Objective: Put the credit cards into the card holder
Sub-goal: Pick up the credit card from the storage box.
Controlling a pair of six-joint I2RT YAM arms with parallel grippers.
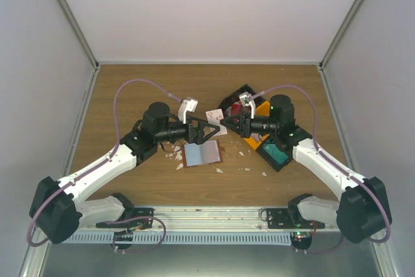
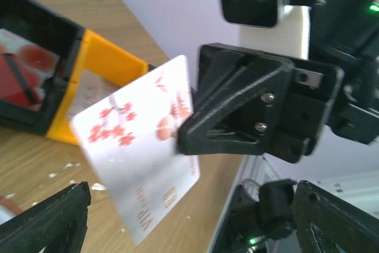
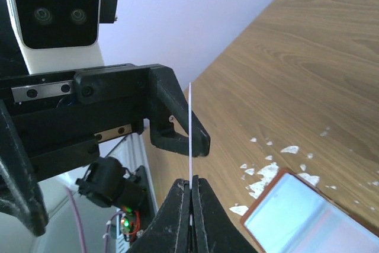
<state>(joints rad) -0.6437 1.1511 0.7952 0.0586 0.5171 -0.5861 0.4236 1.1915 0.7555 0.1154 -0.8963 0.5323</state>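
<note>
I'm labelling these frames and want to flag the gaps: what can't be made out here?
- Wallet pockets: too small from the top; cut off by the frame edge in the right wrist view.
- Held card face: edge-on in the right wrist view.
- Teal card: partly under the right arm, top view.

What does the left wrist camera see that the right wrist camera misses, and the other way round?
Only the left wrist view shows the face of the credit card, white with red blossoms, with a black bin and an orange bin behind it. Only the right wrist view shows the open card holder with pale blue pockets. Both show the right gripper shut on that card, which is edge-on in the right wrist view.
</note>
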